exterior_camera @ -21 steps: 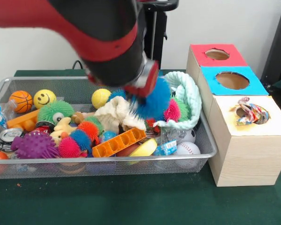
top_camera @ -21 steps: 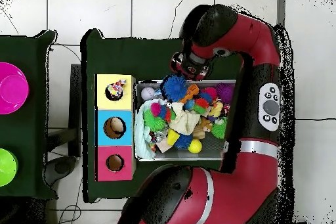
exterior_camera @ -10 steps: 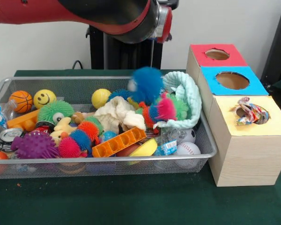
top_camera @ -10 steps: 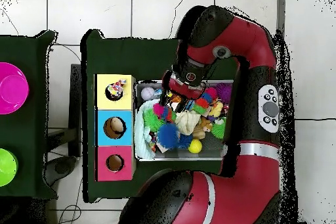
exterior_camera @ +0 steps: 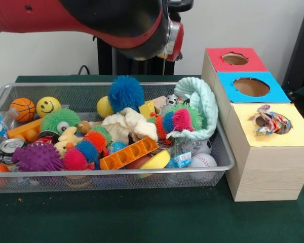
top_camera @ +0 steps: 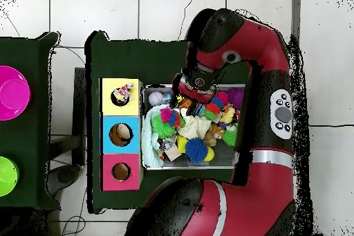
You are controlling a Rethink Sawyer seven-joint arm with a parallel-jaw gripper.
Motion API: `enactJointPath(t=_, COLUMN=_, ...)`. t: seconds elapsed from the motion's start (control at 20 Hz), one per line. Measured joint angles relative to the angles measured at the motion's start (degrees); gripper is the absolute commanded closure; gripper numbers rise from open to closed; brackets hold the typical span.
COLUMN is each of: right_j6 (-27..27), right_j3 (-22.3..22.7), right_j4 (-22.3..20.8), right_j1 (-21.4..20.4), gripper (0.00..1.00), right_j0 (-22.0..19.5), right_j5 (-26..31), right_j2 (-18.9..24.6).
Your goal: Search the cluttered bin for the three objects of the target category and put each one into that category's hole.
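though the claw's grip cannot be told, a fuzzy blue ball (exterior_camera: 125, 93) sits atop the wire bin (exterior_camera: 116, 174) clutter.

blue fuzzy ball (exterior_camera: 125, 93) atop clutter, mid-back of wire bin (exterior_camera: 142, 173), by yellow ball (exterior_camera: 104, 107).

A white wall (exterior_camera: 253, 25) behind, pale tiled floor (top_camera: 97, 12) below.

Robot lab/test cell. Red arm (exterior_camera: 91, 23) over green-cloth table (exterior_camera: 142, 217), tiled floor (top_camera: 166, 12) at 12 o'clock overhead. Sorting box (exterior_camera: 263, 152) w/ holes.
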Motion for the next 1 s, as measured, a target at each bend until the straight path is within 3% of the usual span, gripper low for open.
enactJointPath(t=0.6, right_j6=-0.12, right_j3=0.32, right_j4=-7.25, right_j1=0.57, gripper=0.00, right_j0=-0.01, right_j5=-32.16, right_j2=0.00)
enactJointPath(t=1.0, right_j6=-1.16, right_j3=0.72, right_j4=-11.94, right_j1=0.52, gripper=0.00, right_j0=-0.18, right_j5=-33.68, right_j2=0.01)
